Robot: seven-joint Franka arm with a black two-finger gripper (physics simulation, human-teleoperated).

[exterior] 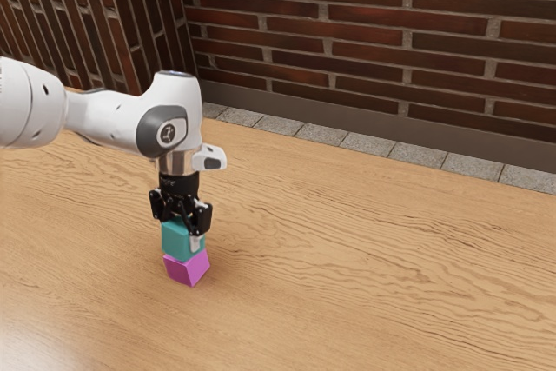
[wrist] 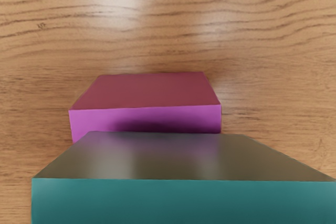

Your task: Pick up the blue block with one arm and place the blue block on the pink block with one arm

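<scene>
The pincer (exterior: 182, 223) points straight down and pinches the blue block (exterior: 176, 241) by its upper part, one black finger pressed to each of two opposite sides. Behind it and well apart rises a dark red brick wall (exterior: 373, 32), with a strip of grey paving stones (exterior: 417, 154) along its foot. Beneath the pincer spreads the wooden table (exterior: 365, 258), pale with strong grain. The white arm (exterior: 104, 119) comes in from the exterior view's left and bends down at the wrist into the pincer. The blue block, more teal than blue in colour, hangs directly under the hand; in the wrist view it is the broad shape (wrist: 178, 192) nearest the camera. The pink block (exterior: 187, 269) lies on the table straight below the pincer, under the blue one. In the exterior view the two blocks meet with no gap that shows. In the wrist view the pink block (wrist: 147, 106) sits just beyond the blue one, with a shadow on its near face.
</scene>
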